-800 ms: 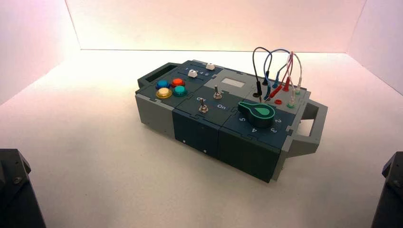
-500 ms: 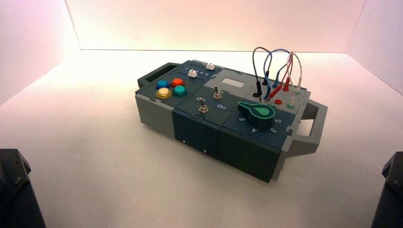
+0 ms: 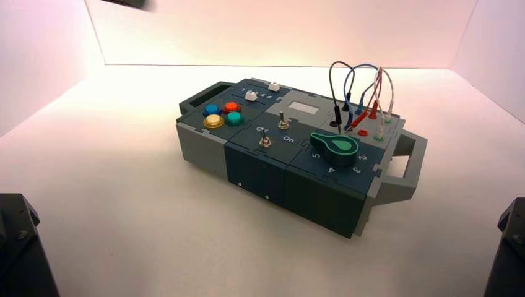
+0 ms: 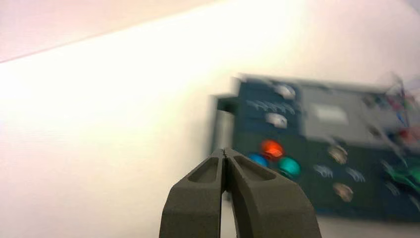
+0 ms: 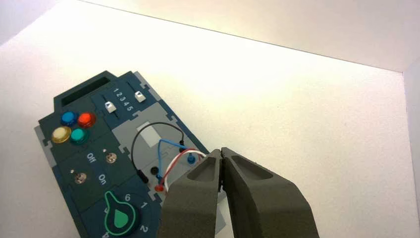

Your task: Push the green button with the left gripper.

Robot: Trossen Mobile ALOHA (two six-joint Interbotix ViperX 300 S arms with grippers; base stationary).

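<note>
Worktop (image 3: 124, 204) of matte white, walled by plain white panels. Grey-and-navy box (image 3: 260, 170) sits angled at centre. Small round teal-green domed button (image 3: 234, 118) in the four-button cluster at the box's left end, beside yellow, blue, red. Left gripper (image 4: 225, 153) hangs off the box, fingers pressed together. Right gripper (image 5: 221, 152) likewise closed, above the wires.

White tabletop (image 3: 124, 204), plain white walls (image 3: 278, 31), warm pinkish light
</note>
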